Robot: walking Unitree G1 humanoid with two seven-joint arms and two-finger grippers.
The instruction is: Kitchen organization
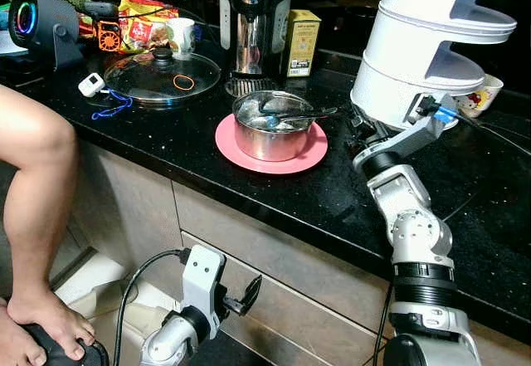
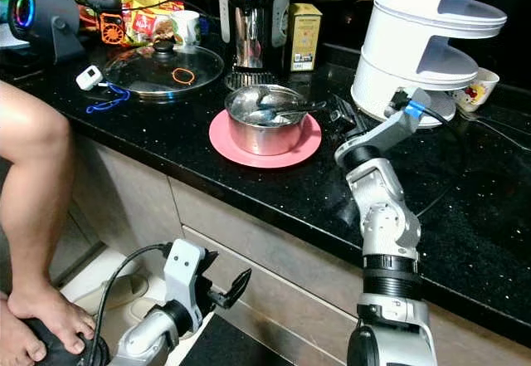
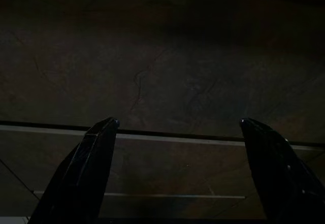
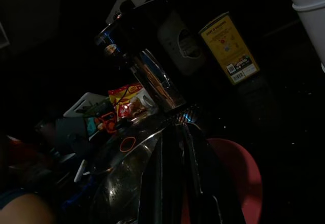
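A steel pot [image 1: 270,134] stands on a pink plate [image 1: 249,155] on the black counter [image 1: 149,146]. A spoon [image 1: 286,115] lies in the pot, its dark handle sticking out toward the right. My right gripper [image 1: 353,122] reaches in over the counter to the handle's end. In the right wrist view its fingers [image 4: 170,183] are pressed together just beside the pot rim, with nothing between them. My left gripper [image 1: 246,295] hangs low in front of the cabinet, its fingers [image 3: 84,168] spread wide with nothing between them.
A glass lid [image 1: 162,75] lies left of the pot. Behind the pot are a coffee machine [image 1: 253,21] and a yellow box [image 1: 301,44]. A tall white tiered storage rack stands just right of my arm. A person's bare leg [image 1: 33,192] is at the left.
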